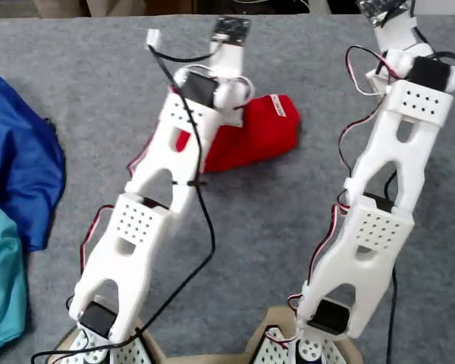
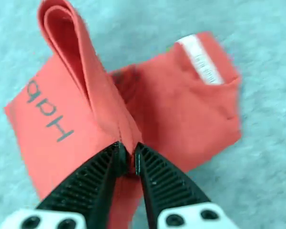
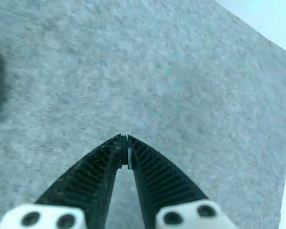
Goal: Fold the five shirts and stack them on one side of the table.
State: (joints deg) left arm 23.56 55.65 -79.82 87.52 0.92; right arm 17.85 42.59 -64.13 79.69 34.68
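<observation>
Grey felt table (image 1: pixel 288 227); a crumpled blue shirt (image 1: pixel 19 159) lies at its left edge in the high view, with a teal shirt (image 1: pixel 0 280) touching it on the side nearer the arm bases. Red shirt (image 1: pixel 250 140) sits partly folded toward the middle of the far half, well apart from those two, white label (image 2: pixel 200 59) showing. Left gripper (image 2: pixel 127 157) is pinched tight on a raised fold of the red shirt; right gripper (image 3: pixel 124 143) is over bare felt, jaws together and holding nothing.
</observation>
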